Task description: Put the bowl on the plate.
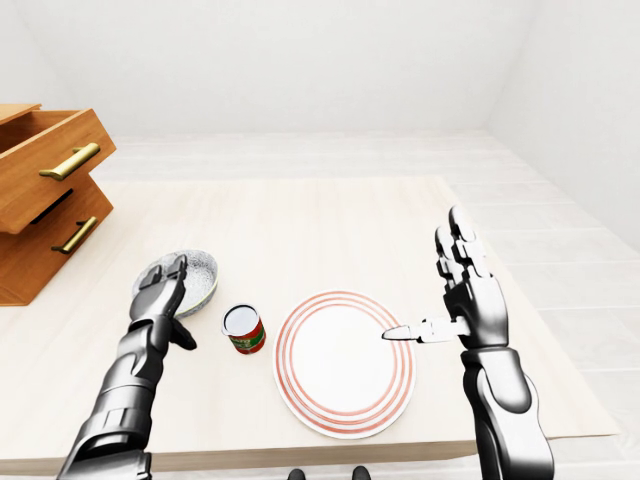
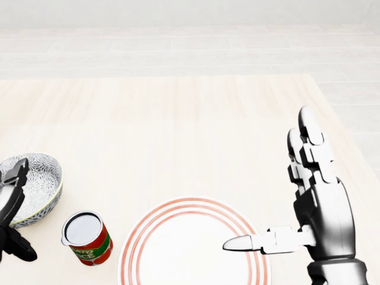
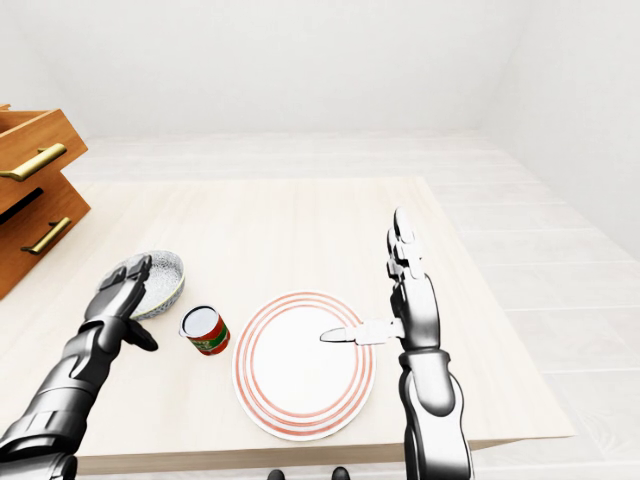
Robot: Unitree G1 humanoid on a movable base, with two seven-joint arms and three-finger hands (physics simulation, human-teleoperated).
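A patterned grey-and-white bowl (image 2: 38,181) sits upright on the table at the left edge of the head view. My left hand (image 2: 15,208) is open at the bowl's left, lower rim, with its fingertips (image 1: 172,268) over the rim and not closed round it. The white plate (image 2: 196,252) with red rings lies flat at the bottom middle, with nothing on it. My right hand (image 2: 270,190) is open and upright beside the plate's right edge, with its thumb pointing left over the plate's rim.
A red tomato can (image 2: 88,237) stands between bowl and plate, close to the plate's left rim. A wooden chest with open drawers (image 1: 50,190) stands at the table's left. The table's right edge (image 1: 520,300) runs just past my right hand.
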